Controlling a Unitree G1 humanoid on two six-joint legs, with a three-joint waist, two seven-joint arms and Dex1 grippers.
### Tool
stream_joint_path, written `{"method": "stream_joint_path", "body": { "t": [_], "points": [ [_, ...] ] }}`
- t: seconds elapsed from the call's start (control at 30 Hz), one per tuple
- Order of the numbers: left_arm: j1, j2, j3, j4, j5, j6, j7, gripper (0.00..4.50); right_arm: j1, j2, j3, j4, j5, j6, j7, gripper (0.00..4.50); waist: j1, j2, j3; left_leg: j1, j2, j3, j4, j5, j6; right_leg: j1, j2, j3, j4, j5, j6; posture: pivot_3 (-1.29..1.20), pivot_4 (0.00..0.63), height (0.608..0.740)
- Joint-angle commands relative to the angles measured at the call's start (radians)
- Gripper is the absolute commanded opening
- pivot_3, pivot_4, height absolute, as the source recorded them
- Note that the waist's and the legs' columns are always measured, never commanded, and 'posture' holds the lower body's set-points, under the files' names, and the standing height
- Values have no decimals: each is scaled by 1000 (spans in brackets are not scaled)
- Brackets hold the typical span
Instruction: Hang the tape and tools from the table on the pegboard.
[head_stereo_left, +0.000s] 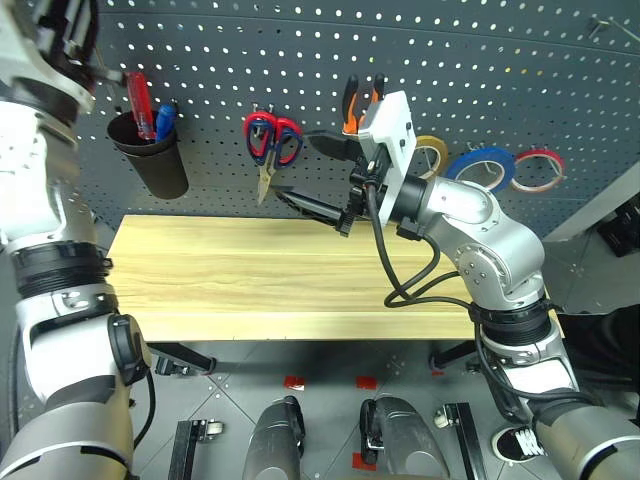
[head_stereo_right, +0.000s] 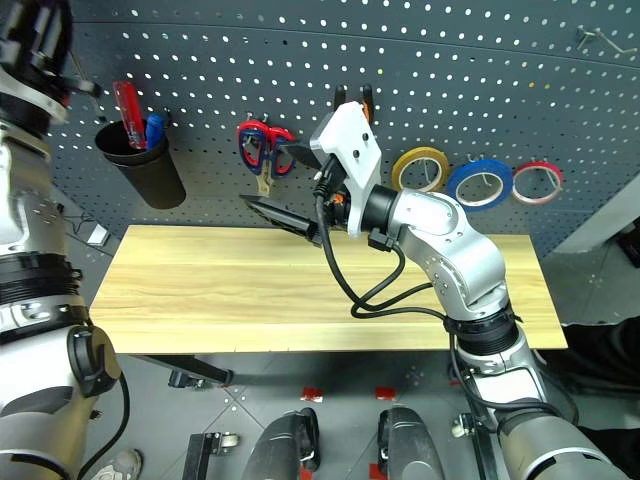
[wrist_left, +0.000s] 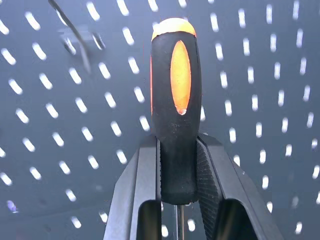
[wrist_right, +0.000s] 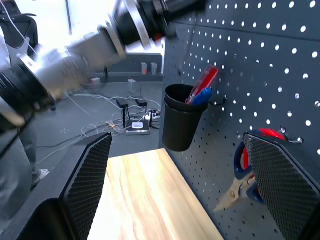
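Note:
My left gripper (wrist_left: 180, 145) is shut on the orange-black handle of the slim screwdriver (wrist_left: 176, 75), held close to the dark grey pegboard (head_stereo_left: 300, 60) near a metal hook (wrist_left: 75, 35). The blue tape (head_stereo_left: 483, 165) hangs on the pegboard at the right. Orange-black pliers (head_stereo_left: 352, 105) hang there too, partly hidden behind my right wrist. My right gripper (head_stereo_left: 315, 175) stands open and empty above the back edge of the table (head_stereo_left: 250, 270), pointing left along the board.
A black cup (head_stereo_left: 150, 150) on the pegboard holds a red-handled screwdriver (head_stereo_left: 138, 100) and a blue-handled item. Red-looped scissors (head_stereo_left: 270, 140) hang beside my right fingers. A yellow tape ring (head_stereo_left: 432, 155) and a red-and-white one (head_stereo_left: 538, 170) flank the blue tape.

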Motion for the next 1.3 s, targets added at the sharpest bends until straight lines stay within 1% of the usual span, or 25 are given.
{"method": "stream_joint_path", "body": {
  "t": [0.03,0.13,0.33,0.4,0.43,0.53,0.6,0.7,0.73,0.83,0.87,0.97,1.0,1.17,1.3],
  "points": [
    [-29,-6,3,44,33,-109,37,582,-10,0,-11,-34,-5,-19,-5,4500,-1,0,0,0,1,0,0,0,0,0,0,0,0,0,0,-115,117,740],
    [-5,-27,1,76,49,-155,70,582,-11,0,-10,-40,-6,-13,-9,4500,-1,0,0,0,1,0,2,0,0,0,1,0,1,1,-1,-121,119,740],
    [76,-28,23,32,55,-179,137,582,2,-7,-7,-56,-6,2,-14,4500,-6,0,-2,0,1,0,4,0,0,0,0,1,4,1,-1,-133,127,740],
    [90,-31,24,23,41,-180,135,1336,2,-8,-7,-55,-7,3,-14,4500,-6,0,-2,0,1,-1,4,0,0,0,0,1,6,1,-1,-133,127,740],
    [100,-34,23,20,43,-186,142,1591,2,-9,-7,-55,-8,5,-15,4500,-6,0,-2,0,1,-1,5,0,0,0,0,0,6,1,-1,-137,129,740],
    [110,-38,16,27,72,-182,182,2557,3,-13,-7,-57,-11,8,-17,4500,-6,0,-3,0,1,-1,5,0,0,0,0,0,8,1,-1,-137,129,740],
    [107,-38,6,24,85,-149,205,3168,7,-15,-8,-60,-11,11,-19,4500,-7,0,-6,1,0,-1,6,0,0,0,-1,0,9,1,-1,-144,126,740],
    [102,-44,-15,-18,109,-86,239,3168,15,-22,-9,-68,-12,12,-24,4500,-8,0,-12,1,0,-2,6,0,1,0,-1,0,10,1,-1,-158,123,740],
    [106,-43,-36,-57,134,-28,258,3168,20,-27,-13,-73,-11,15,-27,4500,-8,0,-12,1,0,-2,6,0,1,0,-1,0,10,1,-1,-165,122,740],
    [210,-58,-63,-324,155,196,299,3168,56,-43,-60,-111,17,42,-54,4500,-14,0,-18,1,-1,-2,6,0,1,0,-1,1,11,1,-1,-170,123,740],
    [240,-58,-65,-386,155,249,300,3168,65,-44,-71,-121,27,51,-61,4500,-18,0,-21,1,-1,-1,6,0,1,0,-1,3,10,1,-1,-170,123,740],
    [341,-49,-74,-555,109,319,219,3168,114,-46,-105,-160,48,68,-86,4500,-27,1,-27,1,0,-2,6,0,1,0,-1,5,10,1,-1,-161,119,740],
    [371,-54,-69,-599,74,346,189,3168,141,-50,-113,-176,48,69,-94,4500,-29,1,-28,2,0,-2,6,0,1,0,-1,5,11,1,-1,-157,119,740],
    [489,-78,-41,-675,34,389,152,3168,263,-77,-112,-211,4,26,-118,4500,-30,9,-37,5,1,-1,5,0,1,0,-1,8,15,1,-1,-150,115,740],
    [550,-102,-7,-677,6,387,150,3168,323,-72,-115,-202,-30,-41,-139,4500,-30,10,-43,10,1,-1,6,0,1,3,0,10,16,2,-3,-153,112,740]
  ]
}}
